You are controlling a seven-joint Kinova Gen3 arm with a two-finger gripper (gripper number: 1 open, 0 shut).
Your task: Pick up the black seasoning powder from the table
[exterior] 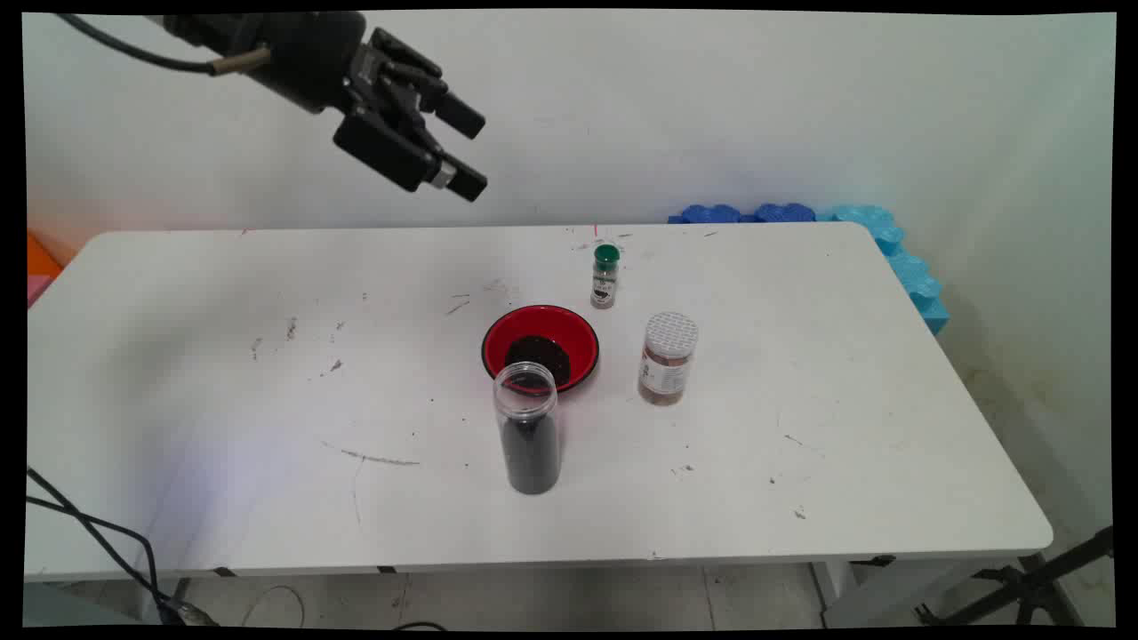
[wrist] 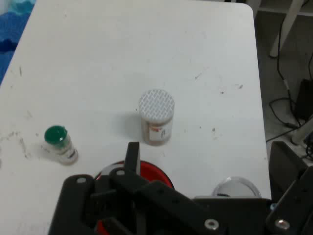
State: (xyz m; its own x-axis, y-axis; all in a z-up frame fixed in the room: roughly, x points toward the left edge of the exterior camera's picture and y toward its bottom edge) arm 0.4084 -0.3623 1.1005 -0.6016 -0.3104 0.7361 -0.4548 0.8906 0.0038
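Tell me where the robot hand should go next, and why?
Probably downward first. The gripper hangs open and empty, high over the table's far left side, touching nothing. The red bowl, the open jar, the white-lidded jar and the green-capped bottle all stand below, to its right.

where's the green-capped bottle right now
In the main view the green-capped bottle stands upright right of centre near the table's far edge, just behind the red bowl.

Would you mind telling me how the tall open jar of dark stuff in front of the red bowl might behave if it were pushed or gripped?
The tall clear jar stands upright, narrow for its height, so a push near its rim would probably tip it. It has no lid, so its dark contents could spill, perhaps towards the red bowl just behind. Its smooth clear wall looks like plastic and may be slippery.
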